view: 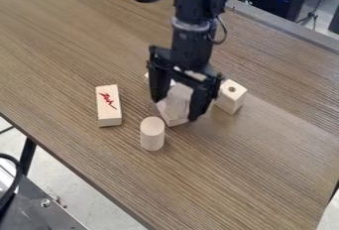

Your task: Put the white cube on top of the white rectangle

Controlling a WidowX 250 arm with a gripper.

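The gripper point(177, 109) hangs over the middle of the table, pointing down, its two fingers shut on a white block point(179, 99). Directly under that block is another pale wooden piece point(173, 120), its lower front corner showing between the fingertips. Whether the two pieces touch I cannot tell, as the fingers cover their sides. Right of the gripper stands a white cube point(230, 96) with a round hole in its top. A white rectangle point(108, 105) with a red mark lies to the left, apart from the gripper.
A pale upright cylinder point(151, 134) stands just in front of the gripper, to its left. A bit of pale wood peeks out behind the left finger. The brown table's point(265, 174) near edge runs diagonally across the lower left, with a metal surface point(43, 201) beyond it.
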